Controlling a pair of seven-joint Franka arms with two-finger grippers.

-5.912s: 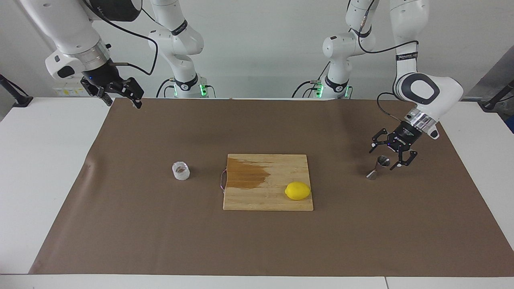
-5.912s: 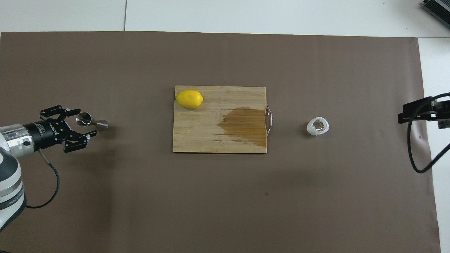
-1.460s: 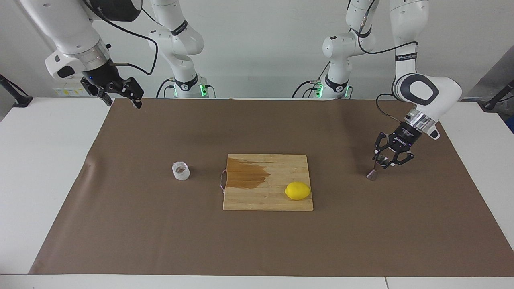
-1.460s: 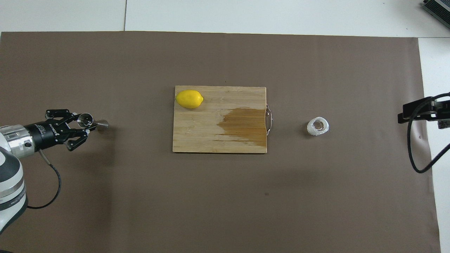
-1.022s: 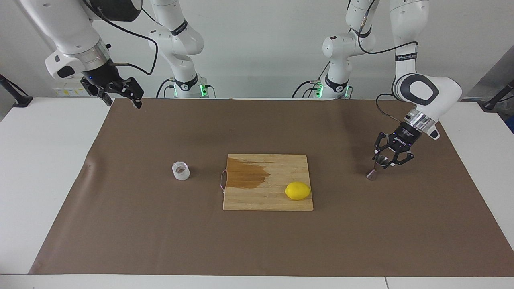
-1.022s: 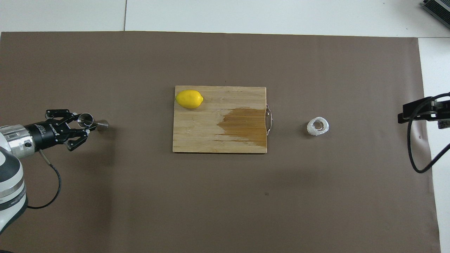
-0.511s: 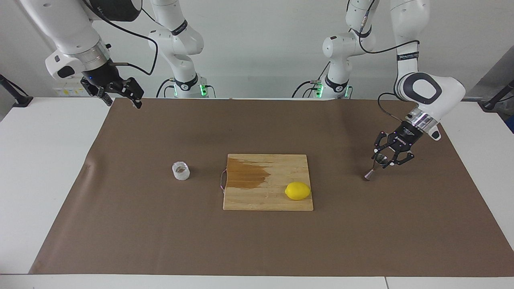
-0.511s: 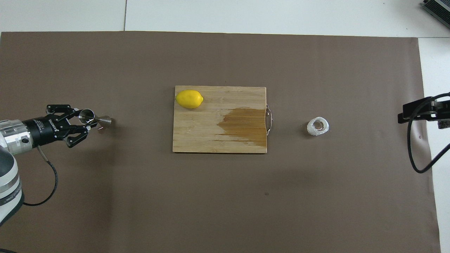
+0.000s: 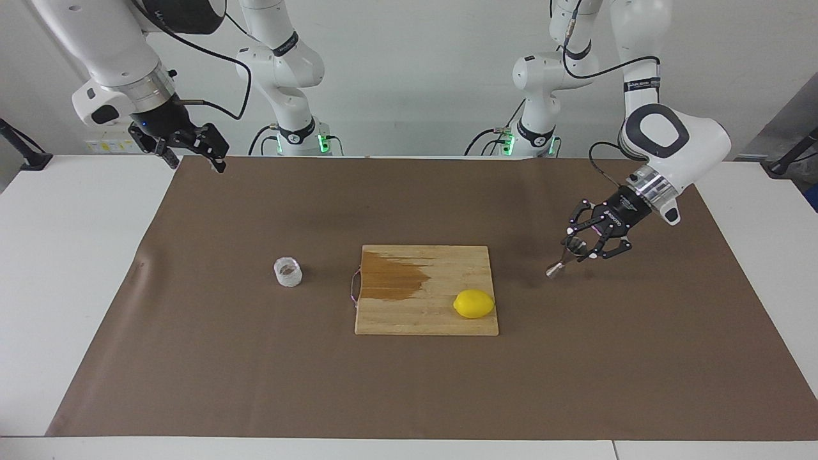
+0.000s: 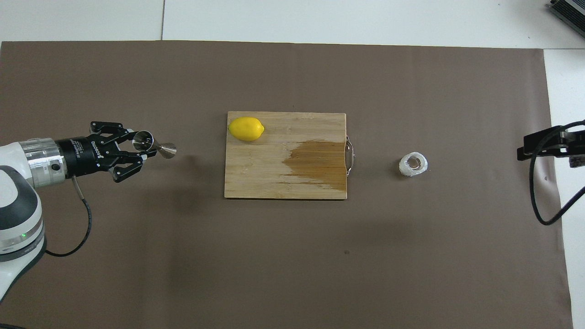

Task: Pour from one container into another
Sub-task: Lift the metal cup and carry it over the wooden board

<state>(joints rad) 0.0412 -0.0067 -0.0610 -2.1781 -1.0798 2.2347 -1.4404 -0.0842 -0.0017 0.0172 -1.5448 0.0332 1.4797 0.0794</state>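
Note:
The steel jigger [image 9: 555, 269] hangs tilted well above the brown mat, between the cutting board and the left arm's end of the table. My left gripper [image 9: 583, 246] is shut on its upper cone; the overhead view shows the same gripper [image 10: 143, 146] and jigger [image 10: 167, 149] with the cup mouth between the fingers. The squat clear cup [image 9: 288, 271] stands on the mat toward the right arm's end, beside the board's handle; it appears again as the cup [image 10: 413, 164]. My right gripper [image 9: 195, 158] waits open, raised over the mat's edge at its own end.
A wooden cutting board [image 9: 409, 319] lies mid-table with a dark wet patch and a yellow lemon [image 9: 473, 303] on its corner toward the left arm. The brown mat [image 9: 255, 383] covers most of the white table.
My left gripper shut on the jigger, lifted it off the mat and carried it toward the cutting board. The cup, lemon and right arm have not moved.

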